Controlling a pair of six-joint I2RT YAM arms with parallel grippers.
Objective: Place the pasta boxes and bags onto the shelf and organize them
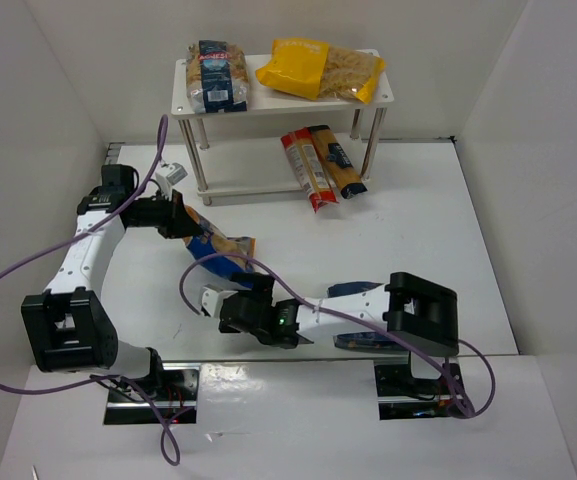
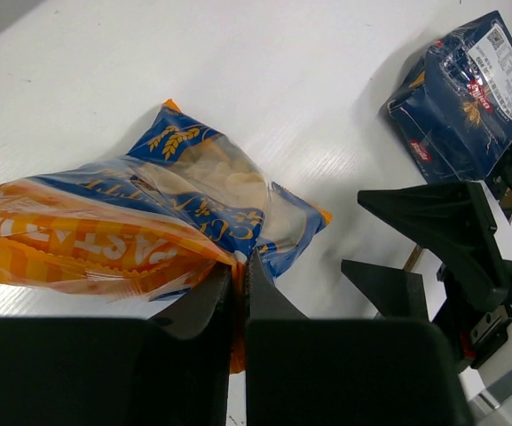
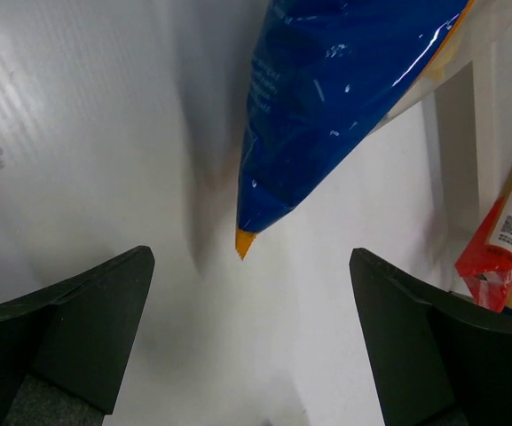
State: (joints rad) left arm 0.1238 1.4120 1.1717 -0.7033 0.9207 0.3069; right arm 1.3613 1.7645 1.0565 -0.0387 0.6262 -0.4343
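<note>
My left gripper (image 1: 188, 230) is shut on the orange edge of the blue-and-orange bag (image 1: 220, 250), which hangs out over the table in front of the shelf (image 1: 193, 95). In the left wrist view the jaws (image 2: 238, 266) pinch the bag's (image 2: 149, 209) seam. My right gripper (image 1: 211, 300) stands open just below the bag's lower corner (image 3: 326, 106), nothing between its fingers (image 3: 251, 337). A flat dark blue pack (image 2: 464, 98) lies on the table under the right arm (image 1: 353, 290). The upper tier carries a blue-labelled clear bag (image 1: 218, 77) and a yellow bag (image 1: 318, 70). Long red and orange packets (image 1: 318, 168) lie on the lower tier.
White walls close in the table on the left, back and right. The shelf's thin metal legs (image 1: 205, 160) stand just beyond the left gripper. Purple cables (image 1: 28, 270) loop around both arms. The red packet's end (image 3: 495, 262) juts out past the lower tier.
</note>
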